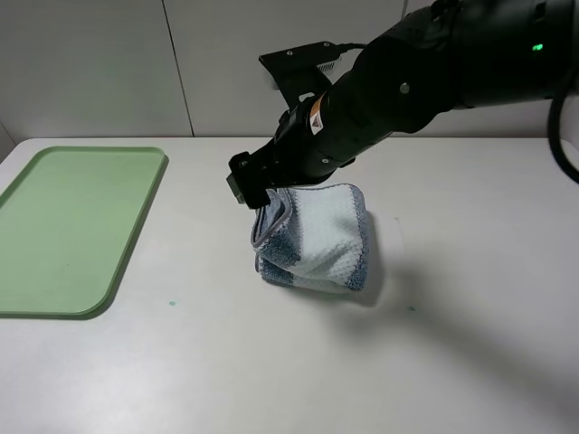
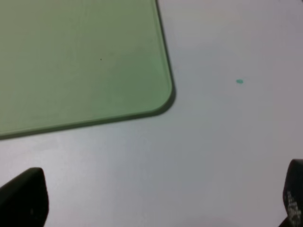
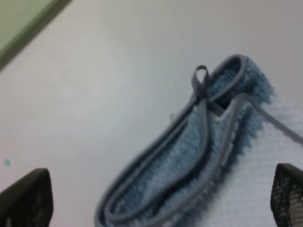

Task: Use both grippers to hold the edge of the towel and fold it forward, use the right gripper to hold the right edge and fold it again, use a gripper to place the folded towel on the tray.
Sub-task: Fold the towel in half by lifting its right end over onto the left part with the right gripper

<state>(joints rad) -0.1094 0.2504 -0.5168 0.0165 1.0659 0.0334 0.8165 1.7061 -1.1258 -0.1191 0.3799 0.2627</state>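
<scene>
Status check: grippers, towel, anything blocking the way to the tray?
Left gripper open, near tray corner. Right gripper open over towel hem. Towel folded, on table, off tray. Nothing between them.

Towel (image 1: 321,242): waffle weave, broad blue-grey and pale white stripes. Hem piping (image 3: 204,123) and loop tag (image 3: 200,78): grey. Tray (image 1: 77,226): uniform light green. Table (image 1: 271,371): plain off-white with two teal specks (image 1: 171,303). Right arm (image 1: 407,86): black (orange-marked wrist label, green indicator light).

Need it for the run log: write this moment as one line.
towel: folded, off tray | right gripper: open, astride hem | left gripper: open, empty
</scene>
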